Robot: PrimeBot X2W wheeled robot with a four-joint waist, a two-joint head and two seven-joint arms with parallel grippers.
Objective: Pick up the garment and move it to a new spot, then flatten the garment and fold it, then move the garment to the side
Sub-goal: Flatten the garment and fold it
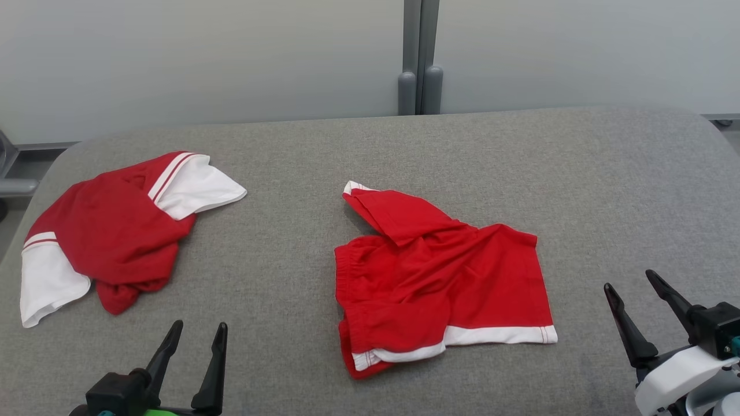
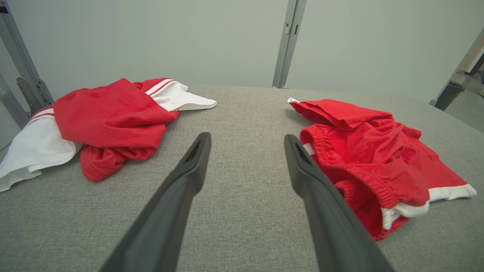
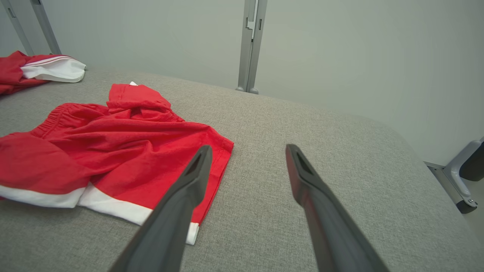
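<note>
Red shorts [image 1: 439, 277]: crumpled at the middle of the table. One leg is flipped back toward the far side and the gathered elastic waistband is bunched along the left. A white hem band runs along the near edge. Neither gripper touches the cloth.
Grey table [image 1: 289, 277]: a fabric-covered top with rounded far corners that carries both garments.
Red-and-white shirt [image 1: 110, 237]: heaped at the far left of the table, well apart from the shorts. One white sleeve points right, toward the shorts, and the other spills toward the near left edge.
Left gripper [image 1: 199, 325]: at the near left, over bare grey fabric between the shirt and the shorts. Its jaws are spread wide with nothing between them. Whether the fingertips touch the table cannot be told.
Right gripper [image 1: 629, 280]: at the near right, just beside the shorts' right edge and apart from it. Its jaws also stand wide and empty. In the right wrist view, one dark finger crosses in front of the shorts' near right corner.
Backdrop: pale wall panels [image 1: 202, 58] stand behind the table's far edge, with a grey post [image 1: 420, 58] where they join.
</note>
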